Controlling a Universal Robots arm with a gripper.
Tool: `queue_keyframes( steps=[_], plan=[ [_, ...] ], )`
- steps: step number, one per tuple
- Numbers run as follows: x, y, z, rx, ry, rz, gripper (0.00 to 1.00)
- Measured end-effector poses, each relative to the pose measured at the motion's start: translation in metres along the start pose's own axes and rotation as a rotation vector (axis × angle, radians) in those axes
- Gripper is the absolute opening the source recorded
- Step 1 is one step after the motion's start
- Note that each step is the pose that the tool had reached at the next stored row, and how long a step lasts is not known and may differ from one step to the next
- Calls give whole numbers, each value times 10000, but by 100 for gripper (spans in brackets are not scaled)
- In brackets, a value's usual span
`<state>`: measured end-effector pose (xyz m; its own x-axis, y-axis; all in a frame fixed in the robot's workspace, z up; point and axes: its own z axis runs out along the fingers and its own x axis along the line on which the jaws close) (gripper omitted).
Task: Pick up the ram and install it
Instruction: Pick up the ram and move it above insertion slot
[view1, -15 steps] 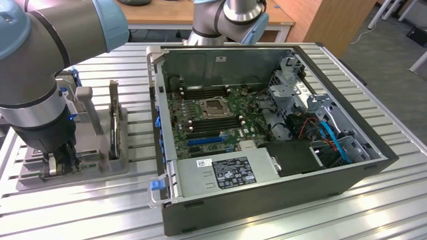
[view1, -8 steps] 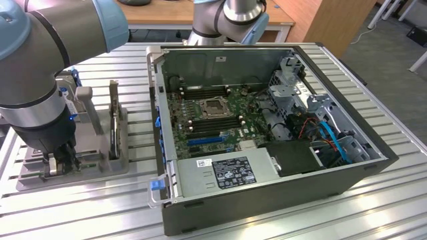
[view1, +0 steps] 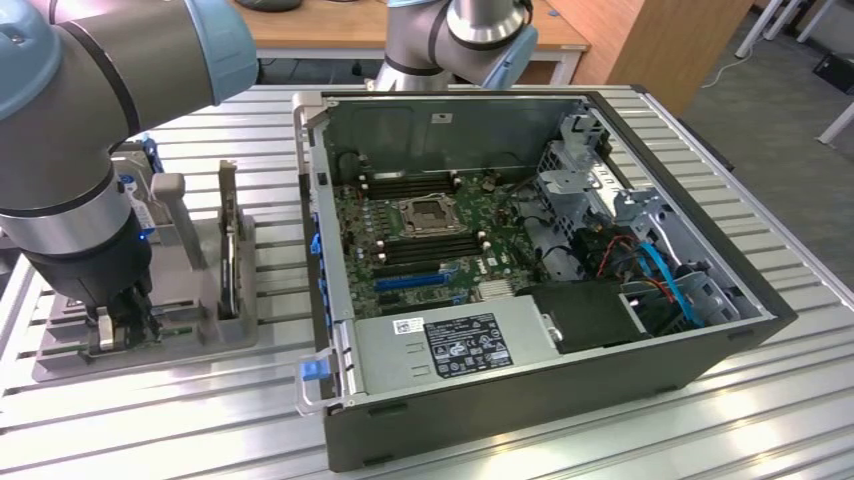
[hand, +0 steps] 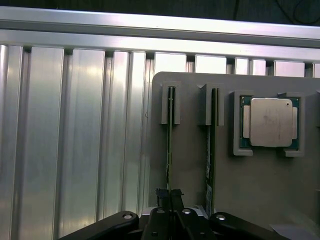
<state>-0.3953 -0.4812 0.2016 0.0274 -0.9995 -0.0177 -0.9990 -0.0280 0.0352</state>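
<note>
Claw (hand: 169, 196) is seen pinched narrow on the ram (hand: 170, 150), which is stood on its thin edge in a slot of the grey holder (hand: 190, 165), so both flat sides can be reached. Another green stick (hand: 210, 150) is kept just beside it. The holder is laid on a ribbed metal table (hand: 75, 140), near the open computer case (view1: 534, 300); a wooden desk (view1: 307, 25) is seen behind

The table (view1: 160, 430) is a silver-grey top made of long aluminium slats with narrow grooves between them. Two things lie directly on it. On the exterior view's left stands a flat grey holder plate (view1: 200, 338). On the exterior view's right, near the plate but not touching it, lies a big dark computer case (view1: 534, 405) with its open side up.
</note>
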Motion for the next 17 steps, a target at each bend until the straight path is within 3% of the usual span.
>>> queue_keyframes(
  steps=[7, 17],
  plan=[
    [-1, 1, -17, 0, -1, 0, 12],
    [-4, 7, -227, 0, 0, 2, 12]
  ],
)
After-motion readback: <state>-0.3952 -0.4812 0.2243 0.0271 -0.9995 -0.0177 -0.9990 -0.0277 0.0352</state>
